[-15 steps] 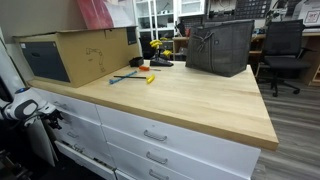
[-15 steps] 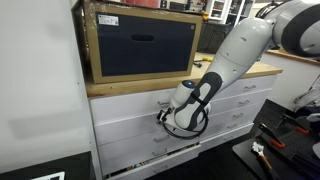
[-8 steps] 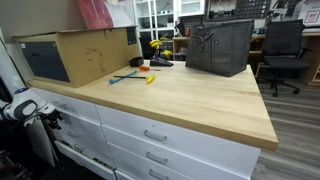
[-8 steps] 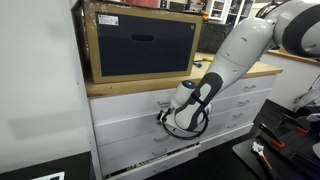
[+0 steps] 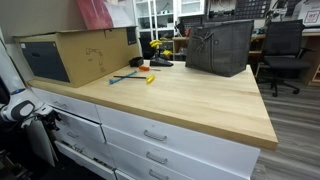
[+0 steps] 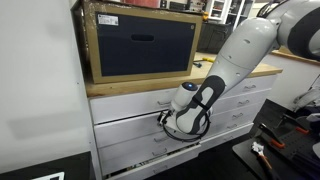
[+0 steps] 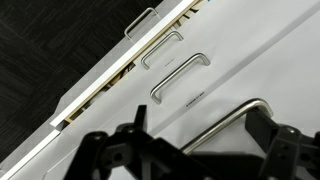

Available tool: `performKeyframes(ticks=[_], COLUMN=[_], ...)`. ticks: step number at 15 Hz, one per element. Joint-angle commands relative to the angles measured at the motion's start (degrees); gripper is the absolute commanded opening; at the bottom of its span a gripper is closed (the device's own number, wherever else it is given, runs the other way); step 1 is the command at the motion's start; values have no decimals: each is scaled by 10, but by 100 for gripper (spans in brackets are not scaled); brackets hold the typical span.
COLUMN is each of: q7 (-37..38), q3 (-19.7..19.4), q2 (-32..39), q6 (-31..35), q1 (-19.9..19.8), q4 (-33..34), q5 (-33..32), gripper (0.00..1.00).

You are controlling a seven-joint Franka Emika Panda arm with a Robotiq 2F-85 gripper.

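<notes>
While the gripper [image 7: 200, 150] gapes wide, the drawer handle [image 7: 232, 117] lies between its fingers [image 7: 135, 125], ungrasped.

The drawers [image 7: 262, 48] are white with silver handles [image 7: 180, 71], the claw [image 7: 195, 120] black, the countertop [image 5: 185, 98] pale wood.

In an exterior view the camera stands high off a corner of the wooden countertop [image 5: 190, 100] and looks diagonally across it at mid-distance, with the cardboard box [image 5: 75, 55] at upper left and the drawers [image 5: 150, 135] along the bottom. In an exterior view with the arm [image 6: 230, 65] at right, a lower, closer lens faces the same box and drawers. The wrist view sits very near the drawer fronts and is tilted: the handles [image 7: 180, 75] run diagonally, and the gripper [image 7: 195, 132] enters from the bottom edge.
</notes>
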Motion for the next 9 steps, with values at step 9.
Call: performKeyframes(ticks=[9], q7=[19], q3=[37], q2=[-43], q6=[-85], q1=[4], q4=[9], q5=[-18], gripper=[100])
